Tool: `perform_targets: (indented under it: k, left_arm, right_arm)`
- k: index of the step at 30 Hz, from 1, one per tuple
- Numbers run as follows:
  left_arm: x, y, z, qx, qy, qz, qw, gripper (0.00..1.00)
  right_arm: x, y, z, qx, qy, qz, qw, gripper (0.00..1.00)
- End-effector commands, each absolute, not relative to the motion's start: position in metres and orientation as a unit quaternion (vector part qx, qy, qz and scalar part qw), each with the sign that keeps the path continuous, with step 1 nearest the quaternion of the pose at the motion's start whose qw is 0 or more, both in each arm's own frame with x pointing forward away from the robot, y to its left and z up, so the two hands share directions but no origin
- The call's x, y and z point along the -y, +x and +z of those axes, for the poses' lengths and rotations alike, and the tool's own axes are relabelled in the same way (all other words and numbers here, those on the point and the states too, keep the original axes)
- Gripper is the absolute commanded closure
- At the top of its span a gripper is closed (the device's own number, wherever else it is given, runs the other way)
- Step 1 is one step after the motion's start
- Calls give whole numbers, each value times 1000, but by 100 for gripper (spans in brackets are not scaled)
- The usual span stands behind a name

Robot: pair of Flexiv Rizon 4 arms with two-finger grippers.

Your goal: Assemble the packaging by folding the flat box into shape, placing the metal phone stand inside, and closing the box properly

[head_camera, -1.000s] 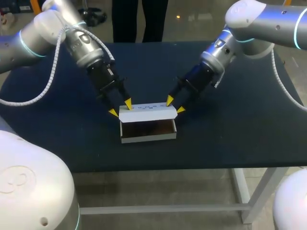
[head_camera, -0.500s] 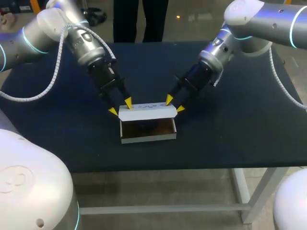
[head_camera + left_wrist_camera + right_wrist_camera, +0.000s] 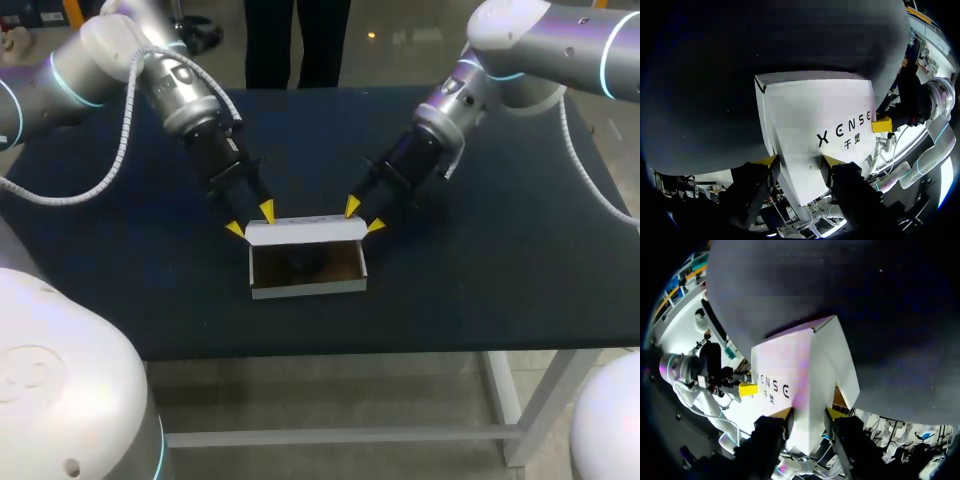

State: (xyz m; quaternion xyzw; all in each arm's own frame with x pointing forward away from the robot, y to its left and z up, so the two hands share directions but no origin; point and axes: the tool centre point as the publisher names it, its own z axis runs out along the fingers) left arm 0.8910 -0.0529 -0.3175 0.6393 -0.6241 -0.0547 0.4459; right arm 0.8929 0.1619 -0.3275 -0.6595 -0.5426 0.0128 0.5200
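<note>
A white box (image 3: 308, 287) stands open in the middle of the dark table, its brown inside facing up. A dark shape (image 3: 300, 262) lies inside it, too dim to make out. The white lid (image 3: 305, 231) rises along the box's back edge. My left gripper (image 3: 250, 220) is shut on the lid's left end, which sits between its fingers in the left wrist view (image 3: 799, 164). My right gripper (image 3: 364, 216) is shut on the lid's right end, with that corner between its fingers in the right wrist view (image 3: 809, 414). The lid's printed face (image 3: 815, 115) shows there.
The dark table (image 3: 500, 270) stretches bare to either side of the box. Its front edge runs just below the box, and a person stands beyond the far edge without touching anything.
Both grippers have barely moved with the lid, which now stands slightly more upright and shows slightly more of the box's inside.
</note>
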Motion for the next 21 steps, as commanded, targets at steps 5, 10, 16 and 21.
perform_targets:
  k: [5,10,16,21]
  left_arm:
    - [55,900,-318,620,631,-75,461,45]
    - [54,900,-317,615,633,-80,463,47]
    - [53,903,-316,613,632,-88,466,47]
    - [53,905,-314,611,631,-94,469,47]
  right_arm:
    - [-166,899,-327,543,-654,22,526,55]
    - [-166,900,-326,542,-654,26,527,55]
    - [-167,901,-325,541,-655,29,527,55]
    - [-169,902,-323,540,-656,30,526,55]
